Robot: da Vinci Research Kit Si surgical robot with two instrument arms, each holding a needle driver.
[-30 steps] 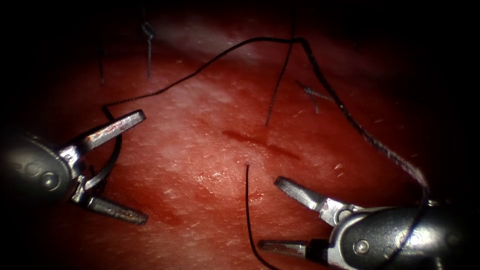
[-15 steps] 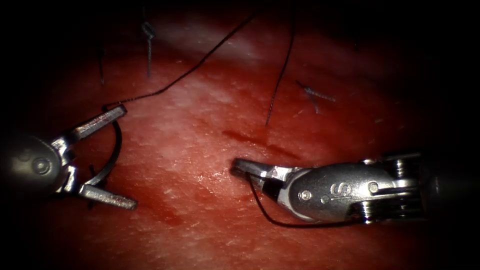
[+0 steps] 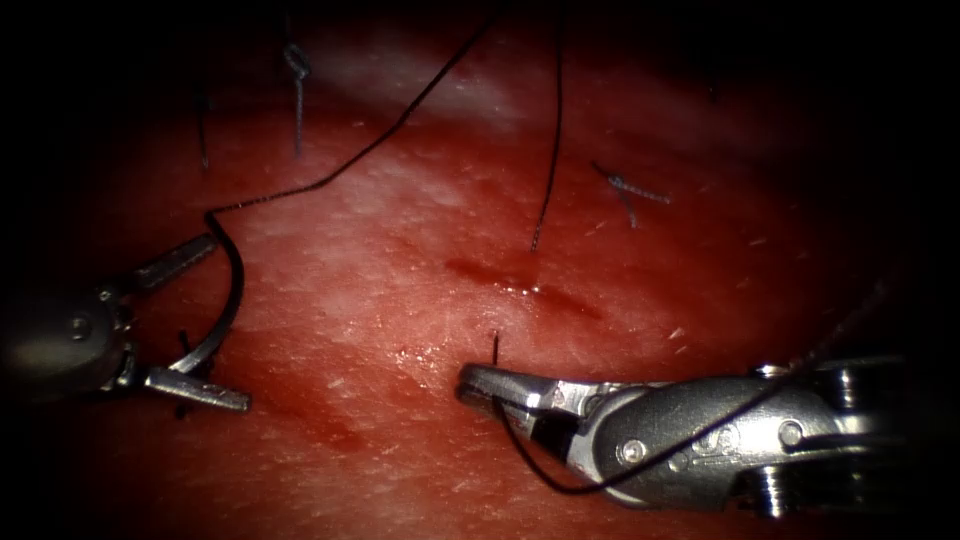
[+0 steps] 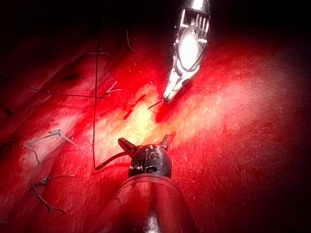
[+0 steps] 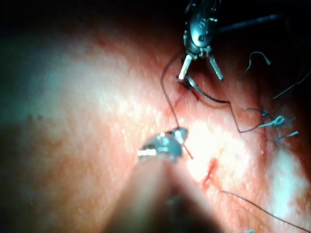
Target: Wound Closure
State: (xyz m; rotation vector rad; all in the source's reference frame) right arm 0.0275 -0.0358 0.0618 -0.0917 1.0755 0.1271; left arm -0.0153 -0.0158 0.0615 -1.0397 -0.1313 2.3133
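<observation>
My left tool [image 3: 228,322] stands far left of the cut [image 3: 520,285], jaws wide open. The dark curved needle [image 3: 237,285] lies between them, gripped by neither. Its upper end carries the thread [image 3: 330,178]. Its lower end reaches the tissue [image 3: 400,230] by the lower jaw; I cannot tell if it is in the tissue. Just below the cut, my right tool [image 3: 472,380] is shut on a long thread. A slack loop [image 3: 545,478] hangs under that tool. The left wrist view has the left tool [image 4: 144,141] open, and the right tool [image 4: 167,96]. The right wrist view has the right tool [image 5: 163,145] on the thread.
Another strand [image 3: 548,150] comes down from above into the tissue just above the cut's middle. Tied stitches with cut ends sit at the upper left [image 3: 297,62] and to the right of the cut [image 3: 628,187]. Red fluid wets the tissue around the cut.
My right tool has swung in from the lower right and shut on the long thread. The left tool has drawn back to the left, jaws still open around the needle.
</observation>
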